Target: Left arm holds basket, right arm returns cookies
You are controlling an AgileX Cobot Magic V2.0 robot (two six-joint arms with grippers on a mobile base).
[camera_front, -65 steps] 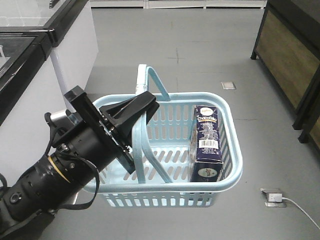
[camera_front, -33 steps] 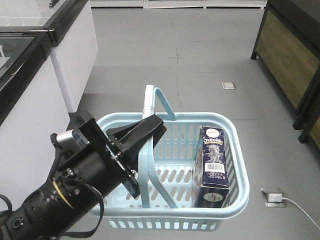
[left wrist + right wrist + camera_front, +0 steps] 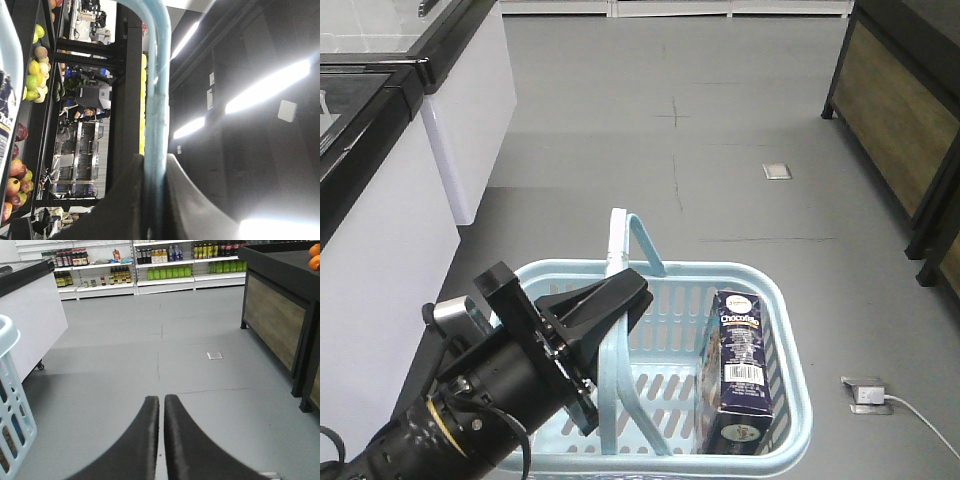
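Note:
The light blue basket [image 3: 788, 330] hangs above the grey floor at the bottom of the front view. My left gripper [image 3: 620, 297] is shut on its raised handle [image 3: 616, 250]; the left wrist view shows that handle [image 3: 156, 100] pinched between the two black fingers of the gripper [image 3: 154, 170]. The dark navy cookies carton [image 3: 740, 370] stands upright in the basket's right half, barcode side facing the camera. My right gripper [image 3: 162, 399] shows only in its own wrist view, shut on nothing, above bare floor. A corner of the basket [image 3: 11, 405] appears at that view's left edge.
A white freezer cabinet [image 3: 380, 190] with a black glass top runs along the left. A dark wooden display stand [image 3: 910, 110] is at the right, stocked shelves [image 3: 150, 265] at the far wall. A floor socket and white cable [image 3: 875, 397] lie at lower right.
The basket, held by the left gripper, has sunk lower in the front view and drifted a little toward the camera. The carton stayed upright inside it.

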